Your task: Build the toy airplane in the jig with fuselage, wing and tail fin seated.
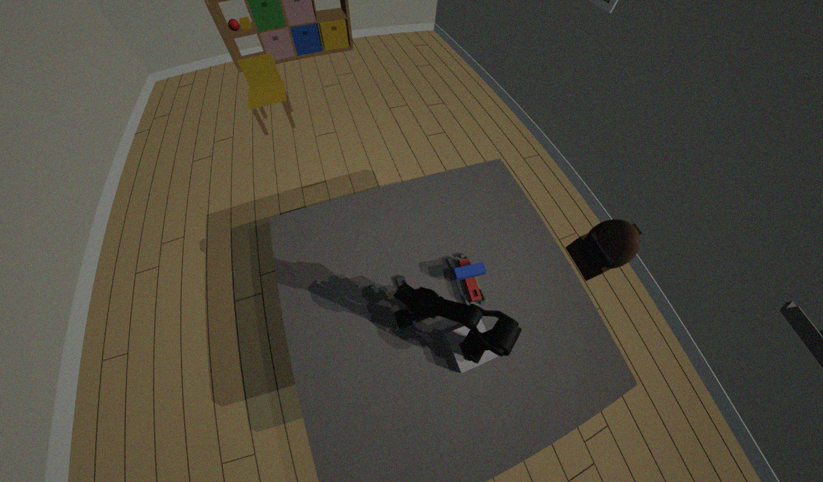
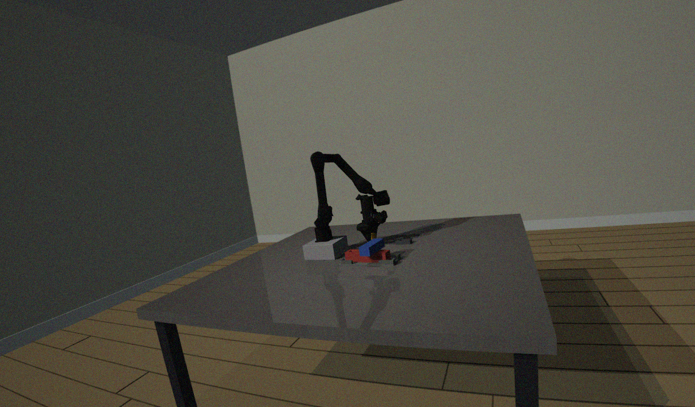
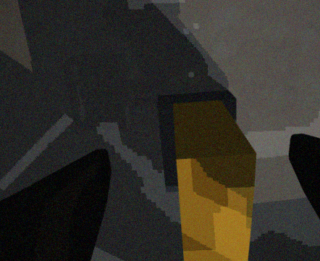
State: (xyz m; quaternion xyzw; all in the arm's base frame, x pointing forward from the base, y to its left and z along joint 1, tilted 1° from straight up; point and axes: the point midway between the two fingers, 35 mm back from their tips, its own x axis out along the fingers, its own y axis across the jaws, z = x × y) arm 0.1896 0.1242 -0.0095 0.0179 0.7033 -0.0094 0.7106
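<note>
The red fuselage (image 1: 472, 288) (image 2: 354, 255) lies along the grey jig cradle (image 2: 396, 261). The blue wing (image 1: 470, 270) (image 2: 371, 247) lies across the top of the fuselage. A dark socket opening shows near the fuselage end closer to the robot base. The yellow tail fin (image 2: 373, 236) (image 3: 203, 217) stands upright on the table, away from the fuselage. My gripper (image 2: 370, 239) (image 3: 199, 153) is open, low over the fin. The fin is between the two fingers, with a gap on each side, wider on the left in the wrist view. The fin is hidden behind the arm in the top view.
The arm's white base block (image 2: 319, 250) stands beside the jig. A small grey holder (image 1: 400, 280) (image 2: 406, 241) sits on the table (image 1: 365, 239) (image 2: 268, 298) beyond the gripper. The fuselage and wing are close to the gripper's side in the top view.
</note>
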